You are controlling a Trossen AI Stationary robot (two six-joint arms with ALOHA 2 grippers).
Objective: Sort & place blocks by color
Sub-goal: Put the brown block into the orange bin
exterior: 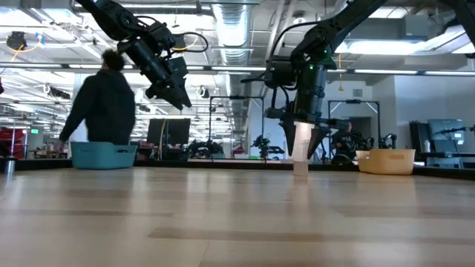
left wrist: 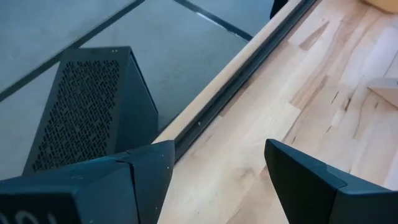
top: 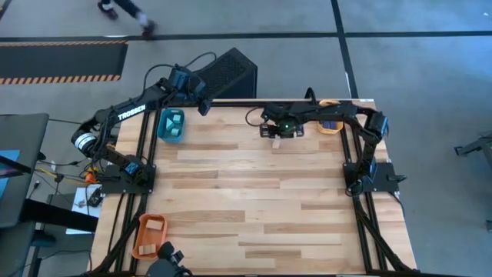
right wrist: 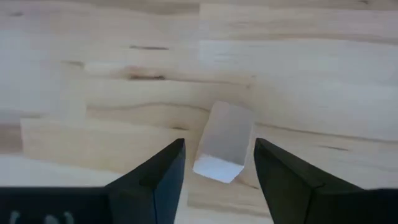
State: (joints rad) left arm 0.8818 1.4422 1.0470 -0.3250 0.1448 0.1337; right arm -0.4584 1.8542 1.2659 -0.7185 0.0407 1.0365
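Pale butcher-block table first: near its far edge the right gripper hangs spread over a tan wooden block standing between its fingers, not pinched. Farther left, the left gripper hovers spread to the right of the teal tray.

Pale tan wood block, teal tray, orange tray, light striped wooden table
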